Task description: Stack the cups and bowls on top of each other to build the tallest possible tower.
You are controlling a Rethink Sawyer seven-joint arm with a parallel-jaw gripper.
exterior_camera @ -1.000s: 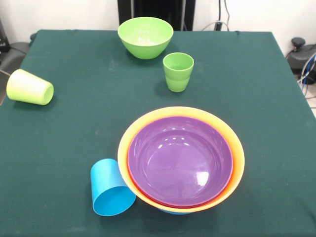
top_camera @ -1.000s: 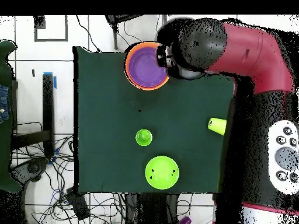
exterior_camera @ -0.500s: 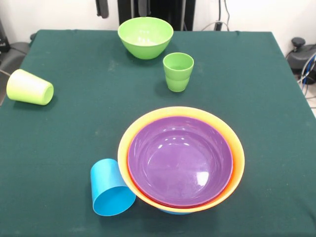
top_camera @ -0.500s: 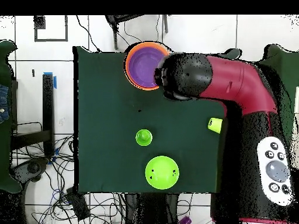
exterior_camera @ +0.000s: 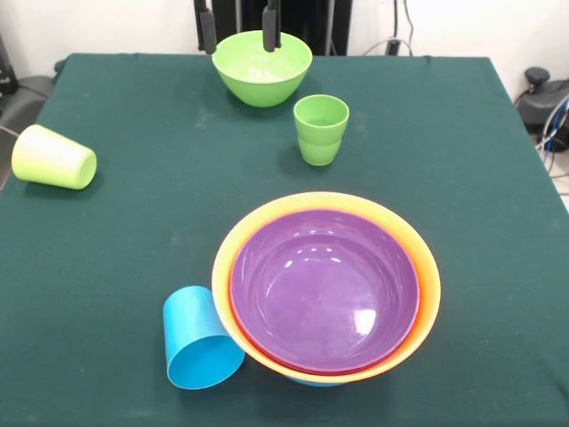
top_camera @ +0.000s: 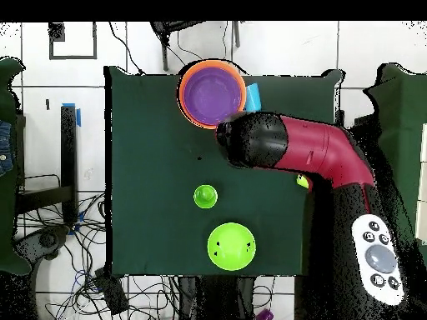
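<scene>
So from across the counter [exterior_camera: 116,231], the end effector [exterior_camera: 238,28] has dropped into sight at the top edge since a second ago, fingers spread wide and holding nothing, hanging high up, well short of the green bowl [exterior_camera: 261,67]. Looks to me like that bowl is the next pick for the tower [exterior_camera: 325,289], which sits near the front edge with the purple bowl [exterior_camera: 324,286] nested on top. The ridged green cup [exterior_camera: 320,129] stands upright between them. The blue cup [exterior_camera: 199,340] lies tipped against the tower, and the yellow-green cup [exterior_camera: 53,157] lies tipped well off by the left edge.

From above, the arm [top_camera: 288,150] has swung back off the tower [top_camera: 213,92] and now reaches across mid-counter.
</scene>
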